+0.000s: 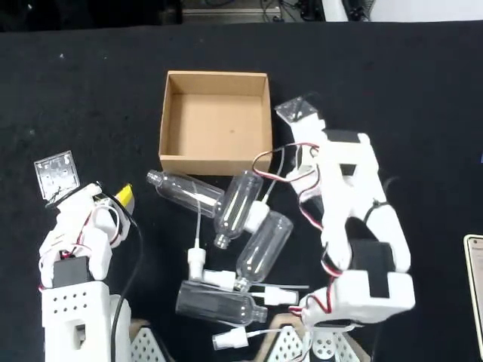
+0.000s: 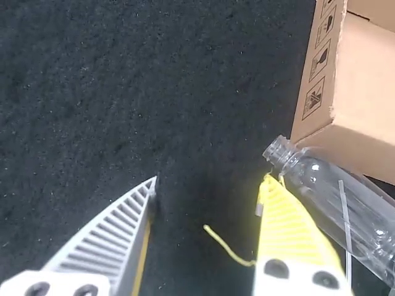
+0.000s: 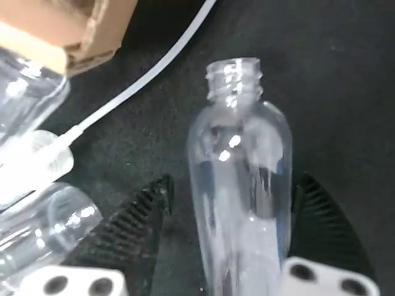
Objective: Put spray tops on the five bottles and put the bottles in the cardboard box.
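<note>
Capping seems not yet begun: the right gripper (image 3: 234,180), jaws wide, straddles an open-necked bottle (image 3: 239,142) near the cardboard box (image 1: 215,164) toward the table's far edge, the left gripper (image 2: 210,182) is spread and bare, so the next move probably calls for pinching that bottle and fetching a spray top (image 1: 198,260).

A robotics lab bench is indicated: a table draped in black cloth (image 1: 423,90), a white left arm (image 1: 75,256) and right arm (image 1: 355,219) with exposed wiring mounted at its edge, and cables (image 1: 290,9) beyond.
</note>
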`<action>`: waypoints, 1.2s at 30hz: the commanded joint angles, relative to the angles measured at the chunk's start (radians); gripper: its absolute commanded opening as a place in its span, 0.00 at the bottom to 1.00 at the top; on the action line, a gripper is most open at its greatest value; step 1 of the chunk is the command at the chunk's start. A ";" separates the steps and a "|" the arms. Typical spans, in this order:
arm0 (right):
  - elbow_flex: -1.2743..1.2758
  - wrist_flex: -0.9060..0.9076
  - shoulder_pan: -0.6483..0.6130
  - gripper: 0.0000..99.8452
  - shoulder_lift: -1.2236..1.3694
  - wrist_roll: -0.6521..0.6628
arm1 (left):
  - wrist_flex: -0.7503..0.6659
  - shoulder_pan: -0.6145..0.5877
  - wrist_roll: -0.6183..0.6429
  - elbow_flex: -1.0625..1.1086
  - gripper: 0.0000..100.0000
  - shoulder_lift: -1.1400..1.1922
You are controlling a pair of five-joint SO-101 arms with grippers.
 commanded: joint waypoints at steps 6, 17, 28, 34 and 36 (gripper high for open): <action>-0.064 -0.032 0.031 0.23 0.077 0.025 | -0.020 0.005 0.000 -0.024 0.24 -0.020; -0.068 0.098 0.018 0.08 -0.367 -0.084 | -0.017 0.004 -0.031 -0.025 0.24 -0.020; -0.139 0.206 -0.605 0.08 -0.687 -0.385 | 0.066 -0.239 -0.048 -0.168 0.24 -0.011; -0.140 0.219 -0.575 0.08 -0.654 -0.393 | 0.074 -0.257 -0.048 -0.153 0.24 -0.011; -0.140 0.261 -0.439 0.08 -0.654 -0.391 | 0.074 -0.231 -0.049 -0.150 0.24 -0.011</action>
